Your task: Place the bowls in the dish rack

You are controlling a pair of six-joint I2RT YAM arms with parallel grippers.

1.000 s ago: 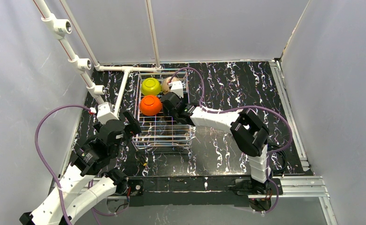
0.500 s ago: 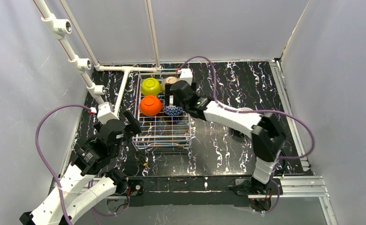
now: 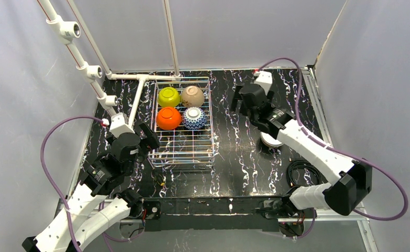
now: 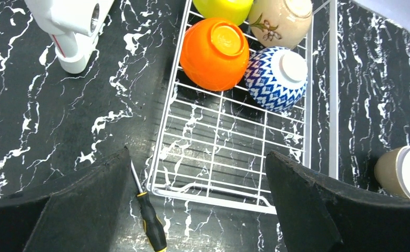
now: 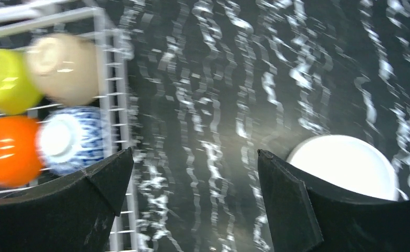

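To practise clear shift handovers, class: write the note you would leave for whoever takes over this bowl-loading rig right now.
Left gripper: open, empty, by the near left corner of the white wire dish rack.
Right gripper: open, empty, above the black marbled table right of the rack.
Done: four round bowls sit upturned in the rack's far two rows: lime-yellow bowl, beige floral bowl, orange bowl, blue-and-white patterned bowl.
Left: near row free. A tan-sided, white-topped bowl waits on the table right of the rack, partly under the right arm; no other bowl in view.

Orange bowl (image 3: 168, 118) — blue-white bowl (image 3: 194, 118) (zigzag-patterned)
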